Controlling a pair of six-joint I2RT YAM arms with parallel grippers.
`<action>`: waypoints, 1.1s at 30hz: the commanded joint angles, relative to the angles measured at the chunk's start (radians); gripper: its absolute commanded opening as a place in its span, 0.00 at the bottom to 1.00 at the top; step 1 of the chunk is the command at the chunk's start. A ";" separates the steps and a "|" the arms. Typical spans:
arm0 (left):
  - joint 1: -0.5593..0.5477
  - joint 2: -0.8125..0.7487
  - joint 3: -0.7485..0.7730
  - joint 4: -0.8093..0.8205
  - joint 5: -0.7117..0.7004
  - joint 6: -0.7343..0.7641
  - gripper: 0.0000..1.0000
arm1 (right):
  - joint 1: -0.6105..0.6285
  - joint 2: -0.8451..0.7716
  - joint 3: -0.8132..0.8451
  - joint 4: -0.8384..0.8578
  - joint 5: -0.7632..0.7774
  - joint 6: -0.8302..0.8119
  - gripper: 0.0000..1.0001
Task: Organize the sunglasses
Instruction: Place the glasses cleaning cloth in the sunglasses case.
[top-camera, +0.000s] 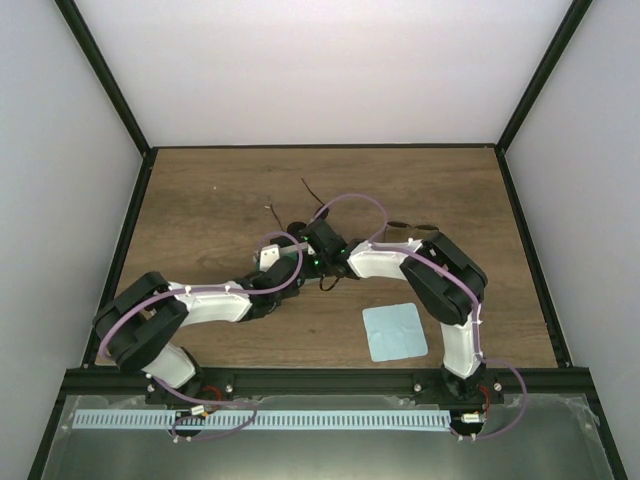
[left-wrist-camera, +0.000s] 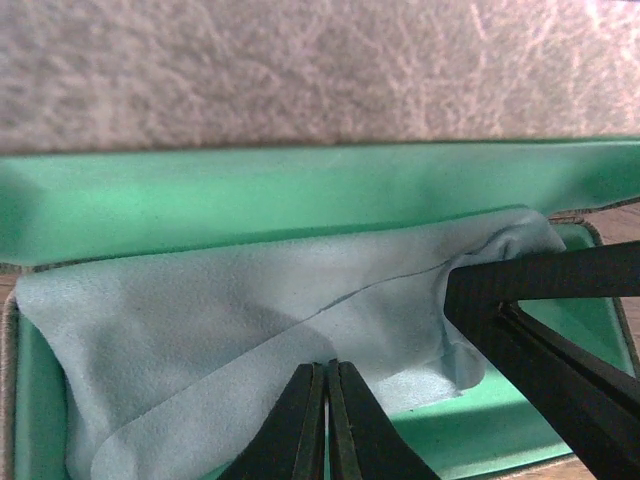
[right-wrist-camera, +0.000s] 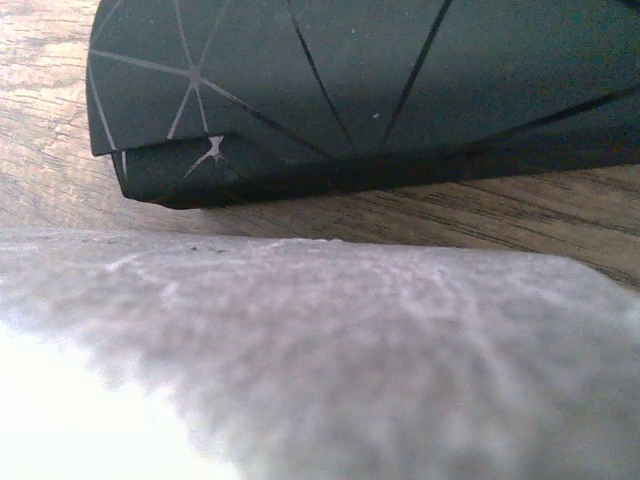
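Two closed grippers crowd one open case (left-wrist-camera: 200, 190). The left gripper (left-wrist-camera: 325, 420) is pinched shut over the blue cloth (left-wrist-camera: 250, 320) on the green lining. The right gripper (left-wrist-camera: 478, 300), just to its right, is shut on something I cannot make out. The sunglasses (top-camera: 312, 192) lie on the table (top-camera: 200, 200) just beyond both grippers, outside the case. Dragging the cloth could bunch it, and working this close the arms risk colliding or snagging the thin wire frames.

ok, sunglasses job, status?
Left gripper shut over blue cloth in open green-lined case. Right gripper shut, tip at same cloth. Sunglasses out on table, mostly in view. Spare cloth loose, near side.
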 joint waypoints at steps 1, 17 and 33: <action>0.007 -0.012 -0.015 0.004 -0.004 0.009 0.04 | 0.008 -0.031 0.020 -0.001 -0.017 0.000 0.03; 0.011 -0.010 -0.013 0.009 0.003 0.008 0.04 | 0.010 -0.107 -0.008 -0.049 0.065 -0.010 0.53; 0.013 -0.142 -0.002 -0.010 0.039 0.039 0.05 | 0.013 -0.095 -0.017 0.031 -0.013 -0.007 0.08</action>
